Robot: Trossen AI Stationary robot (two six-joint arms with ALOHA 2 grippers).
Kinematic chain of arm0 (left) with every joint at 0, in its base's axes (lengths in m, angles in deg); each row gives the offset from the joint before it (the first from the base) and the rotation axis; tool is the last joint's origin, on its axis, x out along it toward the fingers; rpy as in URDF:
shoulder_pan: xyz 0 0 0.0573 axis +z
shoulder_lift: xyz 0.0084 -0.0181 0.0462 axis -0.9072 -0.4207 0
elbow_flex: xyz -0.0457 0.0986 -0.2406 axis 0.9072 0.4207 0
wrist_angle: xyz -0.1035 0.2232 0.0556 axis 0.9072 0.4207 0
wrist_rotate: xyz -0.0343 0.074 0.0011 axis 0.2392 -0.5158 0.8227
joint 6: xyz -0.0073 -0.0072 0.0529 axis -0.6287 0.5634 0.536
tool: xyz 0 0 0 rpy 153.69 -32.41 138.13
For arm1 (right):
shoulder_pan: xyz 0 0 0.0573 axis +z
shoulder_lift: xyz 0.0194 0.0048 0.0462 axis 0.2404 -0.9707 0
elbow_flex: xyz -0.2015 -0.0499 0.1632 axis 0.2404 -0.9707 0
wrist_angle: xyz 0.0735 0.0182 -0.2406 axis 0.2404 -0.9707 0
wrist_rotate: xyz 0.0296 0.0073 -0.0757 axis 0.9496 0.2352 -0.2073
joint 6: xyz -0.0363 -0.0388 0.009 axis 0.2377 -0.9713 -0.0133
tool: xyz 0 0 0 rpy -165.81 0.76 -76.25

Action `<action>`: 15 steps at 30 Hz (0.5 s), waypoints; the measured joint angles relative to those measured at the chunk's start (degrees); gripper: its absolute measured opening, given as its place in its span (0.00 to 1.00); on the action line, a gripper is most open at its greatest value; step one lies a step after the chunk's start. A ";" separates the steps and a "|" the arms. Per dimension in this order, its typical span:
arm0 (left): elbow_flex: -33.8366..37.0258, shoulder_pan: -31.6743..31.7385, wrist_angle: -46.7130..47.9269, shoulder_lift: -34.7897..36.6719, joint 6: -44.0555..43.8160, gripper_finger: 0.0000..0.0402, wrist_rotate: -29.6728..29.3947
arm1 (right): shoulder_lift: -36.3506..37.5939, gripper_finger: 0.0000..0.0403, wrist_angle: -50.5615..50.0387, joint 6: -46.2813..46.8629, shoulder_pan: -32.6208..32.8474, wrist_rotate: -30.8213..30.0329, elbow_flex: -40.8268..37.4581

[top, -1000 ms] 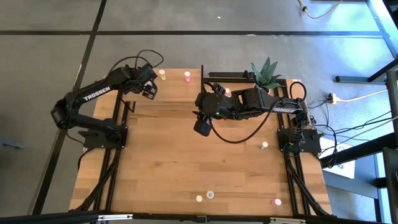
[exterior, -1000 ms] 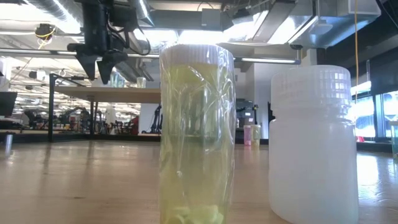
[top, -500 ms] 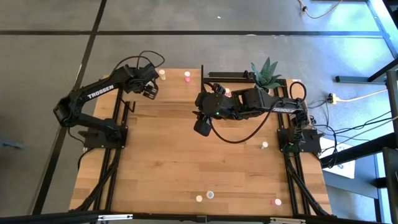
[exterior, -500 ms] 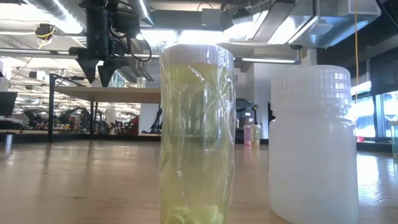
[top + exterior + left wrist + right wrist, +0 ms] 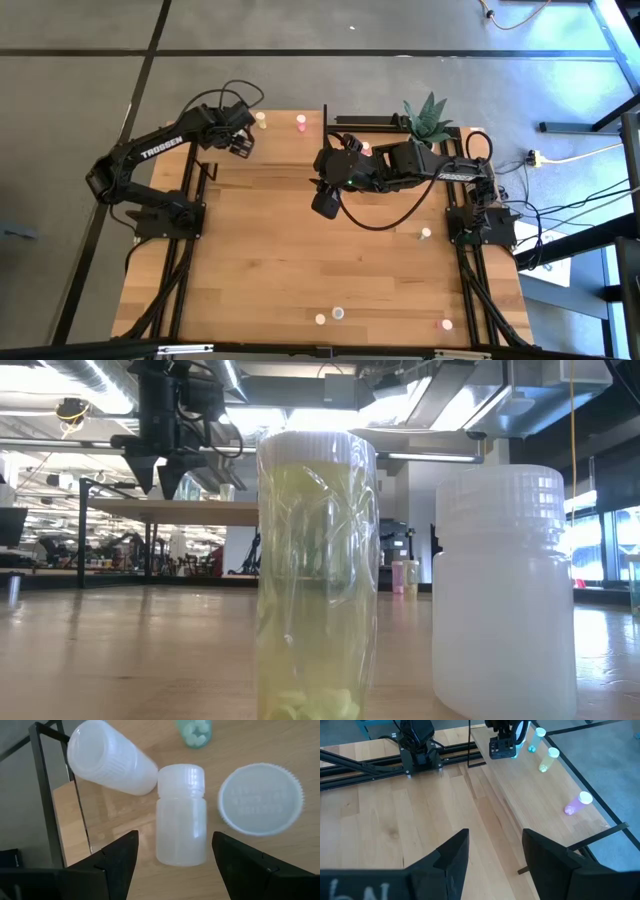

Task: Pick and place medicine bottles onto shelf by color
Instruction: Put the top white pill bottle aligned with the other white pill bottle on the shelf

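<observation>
The left gripper (image 5: pixel 238 143) reaches toward the upper left of the high view, jaws spread and empty, above white medicine bottles (image 5: pixel 181 815) on the shelf (image 5: pixel 285 140). The right gripper (image 5: pixel 326 196) stretches toward frame centre, also parted and empty.

Wood tabletop (image 5: pixel 300 260), plastic bottles, matt black tools.

Tabletop: pale planks w/ visible grain, smooth, slight sheen. White bottle (image 5: pixel 181 815): frosted translucent plastic, ribbed cap; loose-looking round lid (image 5: pixel 261 799) has ridged edge, embossed top. Yellow bottle (image 5: pixel 317 575): clear glossy plastic, crinkly reflections. Left tool (image 5: pixel 175 855) fingers: matt black plastic-looking. Frame post (image 5: pixel 47 785): black metal, dull.
</observation>
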 joint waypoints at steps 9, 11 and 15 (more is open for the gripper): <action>0.00 0.91 -1.11 0.00 0.04 0.62 2.27 | 0.00 0.46 0.00 -0.07 -0.02 0.00 0.00; 0.00 1.65 -1.11 0.00 0.07 0.62 3.09 | 0.00 0.46 0.00 0.00 -0.02 0.00 0.00; 0.00 2.80 -1.12 0.00 1.17 0.62 5.23 | 0.01 0.46 0.00 0.00 -0.02 0.00 0.00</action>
